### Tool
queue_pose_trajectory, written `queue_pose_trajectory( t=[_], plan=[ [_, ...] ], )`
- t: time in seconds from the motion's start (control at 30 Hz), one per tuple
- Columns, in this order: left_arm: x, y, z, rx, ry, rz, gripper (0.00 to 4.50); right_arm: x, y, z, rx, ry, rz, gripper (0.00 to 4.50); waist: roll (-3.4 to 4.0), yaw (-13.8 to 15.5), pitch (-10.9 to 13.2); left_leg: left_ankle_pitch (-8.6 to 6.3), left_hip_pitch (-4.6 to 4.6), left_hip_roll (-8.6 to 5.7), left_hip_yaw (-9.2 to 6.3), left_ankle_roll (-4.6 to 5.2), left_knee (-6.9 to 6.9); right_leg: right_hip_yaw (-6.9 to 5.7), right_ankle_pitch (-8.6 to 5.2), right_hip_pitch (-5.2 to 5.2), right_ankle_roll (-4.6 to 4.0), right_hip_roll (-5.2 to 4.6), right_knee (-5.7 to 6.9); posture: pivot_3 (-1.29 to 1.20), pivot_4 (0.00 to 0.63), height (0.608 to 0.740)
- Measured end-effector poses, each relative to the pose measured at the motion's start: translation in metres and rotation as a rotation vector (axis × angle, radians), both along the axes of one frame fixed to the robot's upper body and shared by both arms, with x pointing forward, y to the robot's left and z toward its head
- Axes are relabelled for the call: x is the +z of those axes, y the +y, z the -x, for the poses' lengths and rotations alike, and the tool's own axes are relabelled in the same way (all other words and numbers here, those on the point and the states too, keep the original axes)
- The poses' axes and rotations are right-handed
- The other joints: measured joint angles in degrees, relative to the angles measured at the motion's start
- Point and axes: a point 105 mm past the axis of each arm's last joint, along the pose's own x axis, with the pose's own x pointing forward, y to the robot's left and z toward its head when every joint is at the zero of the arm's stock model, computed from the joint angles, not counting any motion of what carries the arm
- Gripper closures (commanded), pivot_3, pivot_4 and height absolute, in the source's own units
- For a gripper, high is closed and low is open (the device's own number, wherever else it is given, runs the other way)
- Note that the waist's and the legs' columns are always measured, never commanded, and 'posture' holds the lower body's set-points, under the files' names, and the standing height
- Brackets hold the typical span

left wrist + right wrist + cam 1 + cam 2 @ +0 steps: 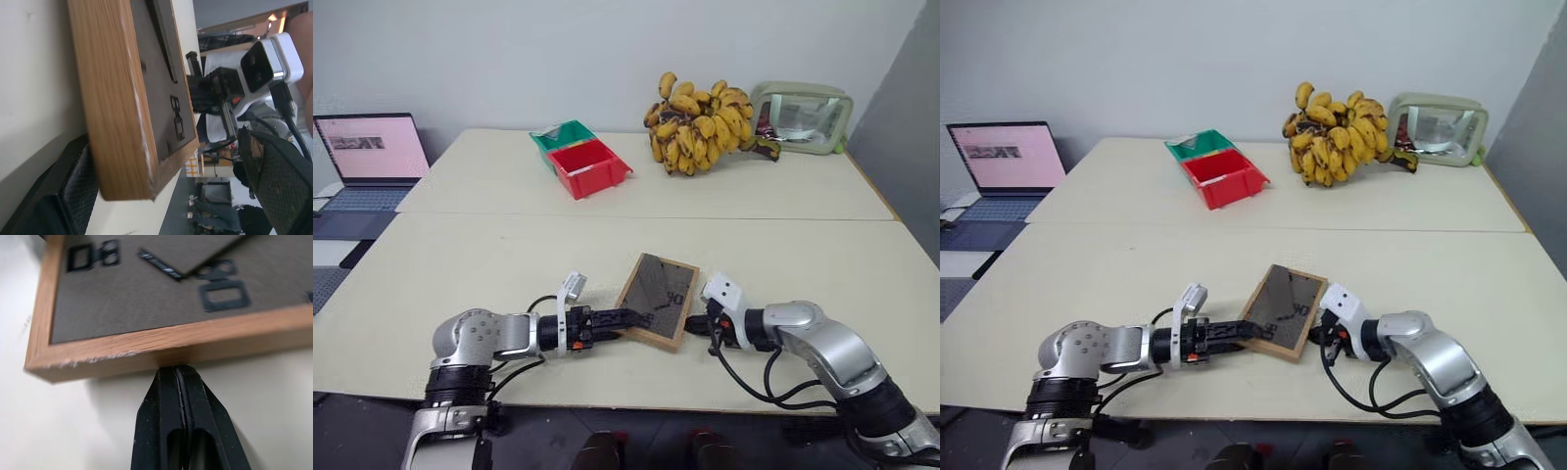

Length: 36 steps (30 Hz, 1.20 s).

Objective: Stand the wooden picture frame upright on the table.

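Light wood rims the single wooden picture frame [658, 299], which is seen lying back-up near the near edge of the table [509, 264], its dark grey back facing up, between two grippers. The left gripper [628, 320] is set at the frame's near left corner with its fingers spread wide, one below the wood and one clear of it, nothing being clamped. The right gripper [693, 325] is pressed shut, its tips against the frame's right edge, with nothing held. Black clips and a folded stand on the back are shown in the right wrist view, details too small to be made out from the head views. Two bins are counted farther off, one red [589, 166] and one green [560, 137]; their contents cannot be told. One banana bunch [700, 123], one clear case [801, 117] and one laptop [370, 157] are also seen.
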Motion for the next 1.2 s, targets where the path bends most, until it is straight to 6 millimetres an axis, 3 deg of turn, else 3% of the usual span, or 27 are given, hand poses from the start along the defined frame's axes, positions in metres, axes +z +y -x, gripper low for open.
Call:
queue_pose_trajectory(
  t=[0.07,0.17,0.6,0.8,0.87,0.97,1.13,1.2],
  plan=[
    [0.000,-0.003,-0.001,-0.012,-0.003,0.001,0.05,-0.001,-0.002,-0.002,-0.010,-0.007,0.010,4.50,0.01,0.0,0.0,0.04,0.02,-0.14,-0.09,0.08,-0.06,-0.02,0.09,0.13,0.16,-0.09,-0.26,0.00,0.150,0.740],
    [-0.002,-0.005,-0.001,-0.020,-0.005,-0.010,0.51,-0.001,-0.005,-0.004,-0.013,-0.022,0.019,4.50,-0.02,0.0,0.0,0.29,0.20,-0.34,-0.07,0.35,-0.61,0.03,0.28,0.28,0.43,-0.29,-0.82,0.00,0.150,0.740],
    [-0.001,0.014,-0.002,0.043,0.061,0.012,3.17,-0.002,-0.024,0.002,-0.046,-0.056,0.035,4.50,-0.12,-0.4,0.0,0.29,0.16,-0.41,-0.11,0.34,-0.86,-0.07,0.28,0.20,0.44,-0.66,-0.87,0.00,0.150,0.740],
    [0.006,0.004,-0.007,0.056,0.066,0.037,3.18,0.007,-0.068,-0.002,-0.129,-0.039,0.094,4.50,-0.24,-0.1,0.0,0.32,-0.30,-0.62,-0.17,0.38,-0.78,-0.16,0.30,0.18,0.48,-0.86,-0.92,0.00,0.150,0.740],
    [0.010,-0.002,-0.011,0.063,0.050,0.037,3.18,0.014,-0.080,-0.006,-0.177,-0.015,0.081,4.21,-0.29,-0.2,0.1,0.33,-0.50,-0.61,-0.18,0.38,-0.78,-0.16,0.31,0.00,0.48,-0.87,-0.89,0.00,0.150,0.740],
    [0.026,-0.011,-0.018,0.062,-0.005,0.071,3.18,0.051,-0.080,-0.019,-0.213,0.007,-0.060,3.75,-0.37,-0.6,0.3,0.34,-0.62,-0.58,-0.15,0.37,-0.82,-0.12,0.32,-0.20,0.47,-0.85,-0.83,0.00,0.150,0.740],
    [0.069,-0.020,-0.010,-0.003,-0.211,0.124,3.18,0.154,-0.049,-0.029,-0.095,-0.004,-0.425,2.47,-0.54,-1.3,0.5,0.34,-0.63,-0.43,-0.13,0.35,-0.96,-0.11,0.29,-0.32,0.40,-0.75,-0.87,0.00,0.150,0.740],
    [0.079,-0.023,-0.006,-0.019,-0.266,0.144,3.18,0.171,-0.040,-0.028,-0.045,-0.004,-0.465,1.98,-0.58,-1.0,0.5,0.33,-0.69,-0.42,-0.12,0.34,-1.01,-0.12,0.27,-0.38,0.37,-0.76,-0.94,0.00,0.150,0.740]
  ],
)
